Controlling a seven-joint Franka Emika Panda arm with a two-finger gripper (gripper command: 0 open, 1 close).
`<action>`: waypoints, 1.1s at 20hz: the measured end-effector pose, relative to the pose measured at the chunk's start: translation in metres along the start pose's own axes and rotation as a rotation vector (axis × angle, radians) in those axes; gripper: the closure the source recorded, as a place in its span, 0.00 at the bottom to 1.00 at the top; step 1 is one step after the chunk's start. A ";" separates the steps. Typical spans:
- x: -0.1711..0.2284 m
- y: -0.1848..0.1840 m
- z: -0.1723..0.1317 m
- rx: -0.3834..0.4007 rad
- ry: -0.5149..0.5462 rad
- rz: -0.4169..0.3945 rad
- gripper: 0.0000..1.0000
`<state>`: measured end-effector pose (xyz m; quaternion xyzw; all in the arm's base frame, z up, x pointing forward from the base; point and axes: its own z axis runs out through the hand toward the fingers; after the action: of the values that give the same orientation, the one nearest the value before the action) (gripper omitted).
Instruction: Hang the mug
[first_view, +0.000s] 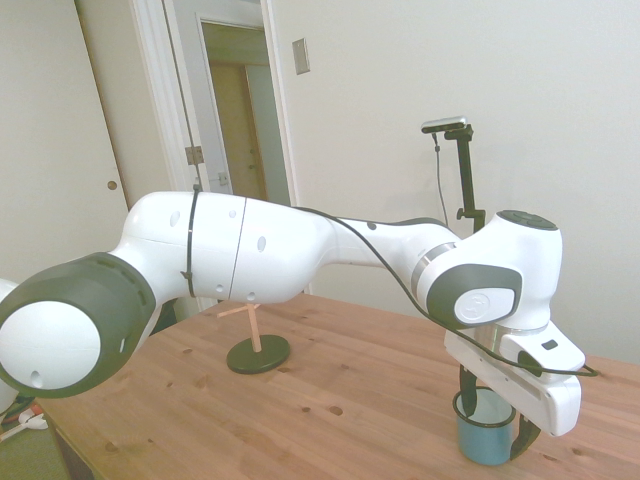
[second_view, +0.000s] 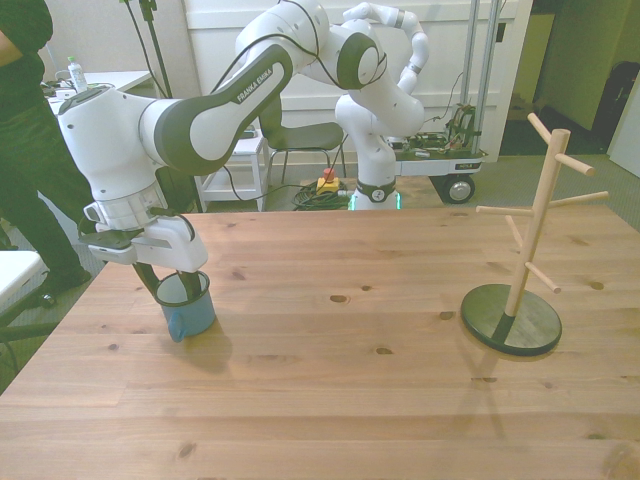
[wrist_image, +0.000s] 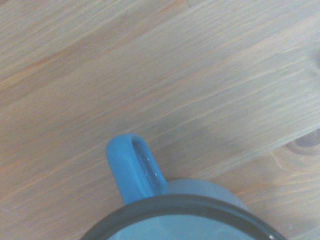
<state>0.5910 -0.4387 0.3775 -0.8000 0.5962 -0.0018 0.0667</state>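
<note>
Wood table (second_view: 330, 380) carries the mug (second_view: 188, 308), upright near the front view's left edge, well apart from the peg rack (second_view: 525, 245) at the right. Directly above it, the gripper (second_view: 176, 285) has 1 finger inside the rim and 1 outside, not clamping the wall.

In the wrist view the mug (wrist_image: 175, 210) is cut off by the picture's edge, so only part of its dark rim and its handle show, and the whole patch is softly blurred. In the side view the gripper (first_view: 492, 415) hides much of the mug's mouth, one finger reaches down inside it, and the finger gap cannot be read; the front view shows no more. A person (second_view: 25, 150) at the front view's left is cut off by the edge.
</note>
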 end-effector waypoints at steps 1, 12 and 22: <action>0.001 0.000 0.002 0.002 0.004 0.001 1.00; 0.006 0.010 0.020 0.007 0.022 0.018 1.00; 0.004 0.008 0.023 0.013 0.023 0.014 1.00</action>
<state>0.5865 -0.4418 0.3541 -0.7954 0.6024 -0.0145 0.0648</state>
